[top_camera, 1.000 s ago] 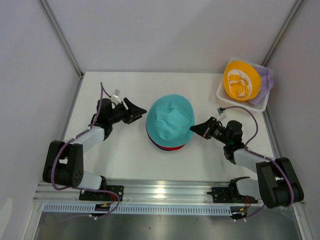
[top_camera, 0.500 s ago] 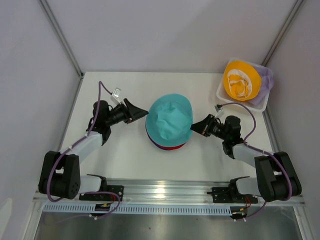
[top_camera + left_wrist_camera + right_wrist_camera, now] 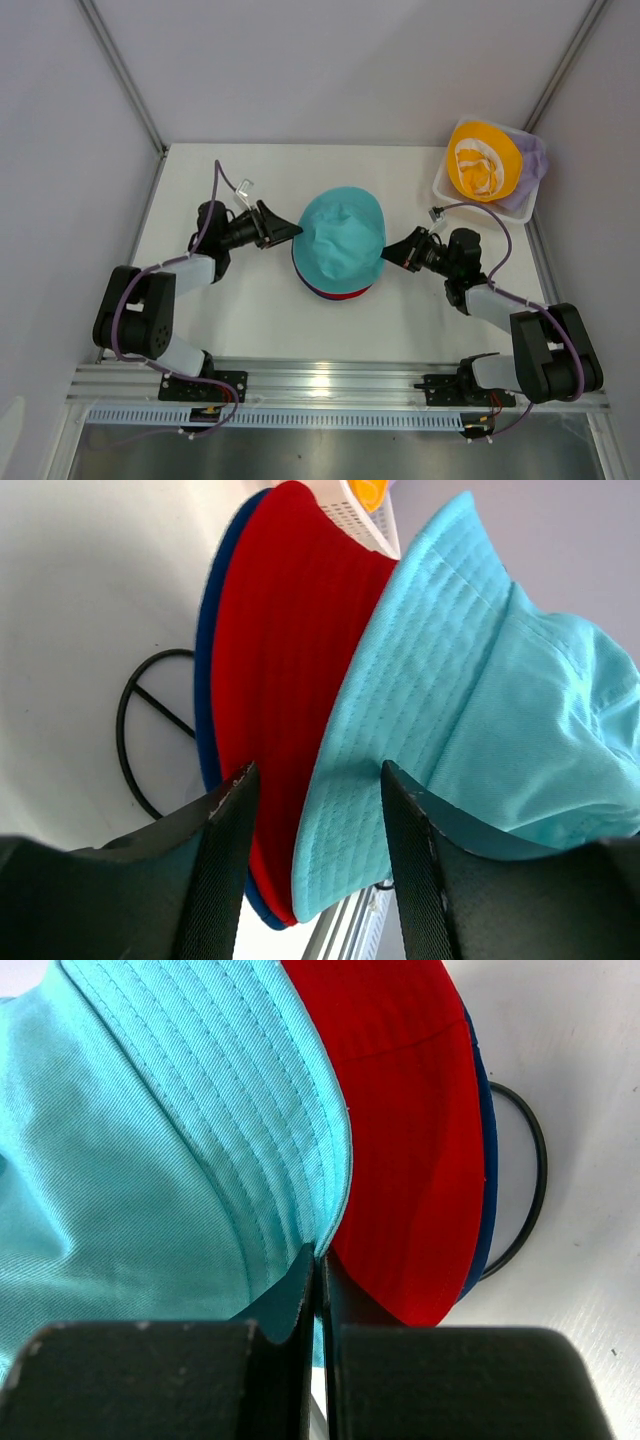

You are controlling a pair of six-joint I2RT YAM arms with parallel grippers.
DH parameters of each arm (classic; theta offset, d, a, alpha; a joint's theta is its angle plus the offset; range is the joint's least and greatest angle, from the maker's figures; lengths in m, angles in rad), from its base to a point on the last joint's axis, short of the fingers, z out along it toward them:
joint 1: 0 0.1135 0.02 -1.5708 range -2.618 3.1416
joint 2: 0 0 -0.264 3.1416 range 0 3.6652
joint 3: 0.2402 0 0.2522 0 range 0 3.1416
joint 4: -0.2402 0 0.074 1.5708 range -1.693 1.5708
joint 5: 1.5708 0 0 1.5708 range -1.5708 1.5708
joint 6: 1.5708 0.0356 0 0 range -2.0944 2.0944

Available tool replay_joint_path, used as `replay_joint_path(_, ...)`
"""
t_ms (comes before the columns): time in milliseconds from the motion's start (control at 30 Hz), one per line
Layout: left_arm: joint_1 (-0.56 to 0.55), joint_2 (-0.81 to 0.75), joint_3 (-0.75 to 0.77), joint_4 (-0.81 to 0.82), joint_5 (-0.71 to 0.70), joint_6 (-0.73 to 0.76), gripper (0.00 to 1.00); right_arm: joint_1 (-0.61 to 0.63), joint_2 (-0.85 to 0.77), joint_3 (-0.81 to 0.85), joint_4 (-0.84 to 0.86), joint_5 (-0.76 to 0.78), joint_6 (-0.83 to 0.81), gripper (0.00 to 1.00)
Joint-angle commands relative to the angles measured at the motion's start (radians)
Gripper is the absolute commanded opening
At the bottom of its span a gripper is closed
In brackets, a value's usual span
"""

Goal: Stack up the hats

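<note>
Teal hat caps the red hat, right gripper pinching its brim, left gripper spread wide astride it, apparently to align them.

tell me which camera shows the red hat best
Left wrist: the red hat fills the frame's middle, its brim sandwiched between the navy hat and the teal hat. Right wrist shows a smaller stretch of red brim beside the teal. Top external shows only a thin red sliver under the teal hat.
</note>
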Motion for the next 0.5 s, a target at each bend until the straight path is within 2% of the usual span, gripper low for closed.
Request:
replay_joint_path(0, -0.022, 0.002, 0.047, 0.144, 0.058, -0.023, 0.55, -0.002, 0.0, 0.04, -0.018, -0.003, -0.028, 0.0)
replay_joint_path(100, -0.034, -0.003, 0.045, 0.148, 0.06, -0.028, 0.45, -0.002, -0.002, 0.045, -0.027, 0.006, -0.03, 0.0)
replay_joint_path(233, -0.038, 0.011, 0.031, 0.235, 0.066, -0.083, 0.34, -0.001, 0.006, 0.054, -0.029, 0.006, -0.019, 0.0)
replay_joint_path(300, -0.039, 0.023, 0.027, 0.262, 0.065, -0.118, 0.21, -0.002, 0.009, 0.063, -0.039, 0.009, -0.013, 0.0)
replay_joint_path(367, -0.039, 0.019, 0.025, 0.246, 0.043, -0.132, 0.02, -0.002, 0.009, 0.093, -0.102, 0.027, -0.007, 0.0)
replay_joint_path(467, -0.039, -0.009, 0.022, 0.19, -0.035, -0.146, 0.01, -0.002, 0.008, 0.173, -0.266, 0.07, -0.007, 0.0)
